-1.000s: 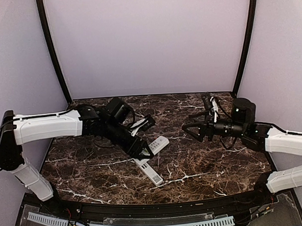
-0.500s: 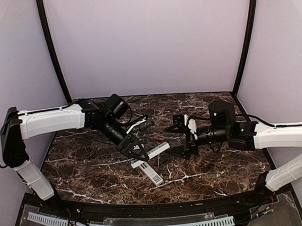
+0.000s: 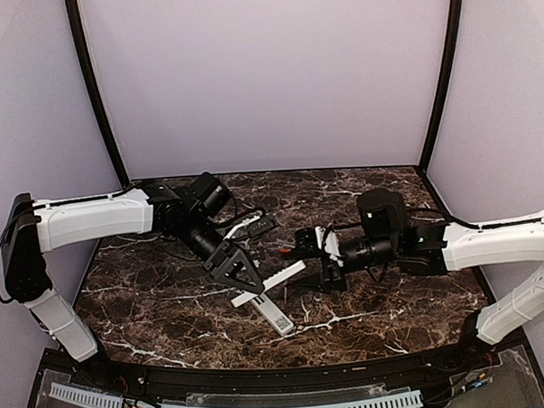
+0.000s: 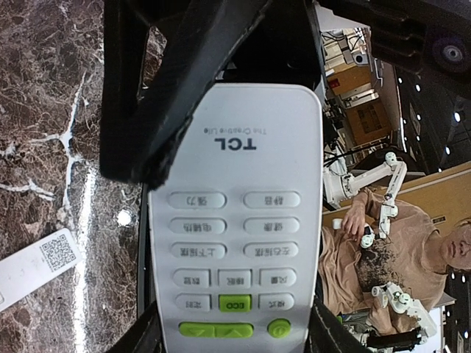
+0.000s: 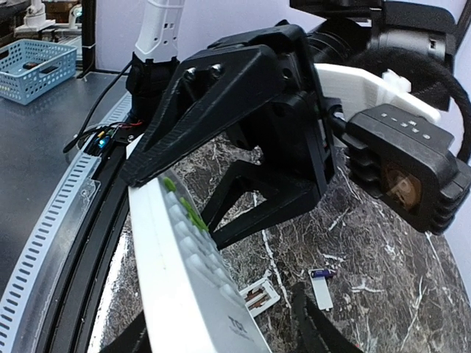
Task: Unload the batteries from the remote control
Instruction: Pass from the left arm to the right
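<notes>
The white TCL remote control (image 4: pixel 235 220) is off the table, its button face toward the left wrist camera, with my left gripper (image 4: pixel 234 338) shut on its green-button end. In the top view that remote (image 3: pixel 282 276) spans between my left gripper (image 3: pixel 246 279) and right gripper (image 3: pixel 311 261). My right gripper (image 5: pixel 228 331) straddles the logo end. The remote (image 5: pixel 191 287) rests by one finger, and marble shows between it and the other finger (image 5: pixel 313 323). Of the batteries, a dark blue one (image 5: pixel 321 274) and a red one (image 3: pixel 283 251) lie loose on the table.
A second white remote (image 3: pixel 268 313) lies back-up on the marble below the held one, its open compartment (image 5: pixel 257 296) showing brownish cells. A white cover plate (image 5: pixel 322 294) lies beside the blue battery. The table's front rail (image 3: pixel 262 385) runs close by.
My right arm swung left and down from the table's right side to the remote's free end, and its jaws narrowed. The left gripper shifted the remote slightly toward the front.
</notes>
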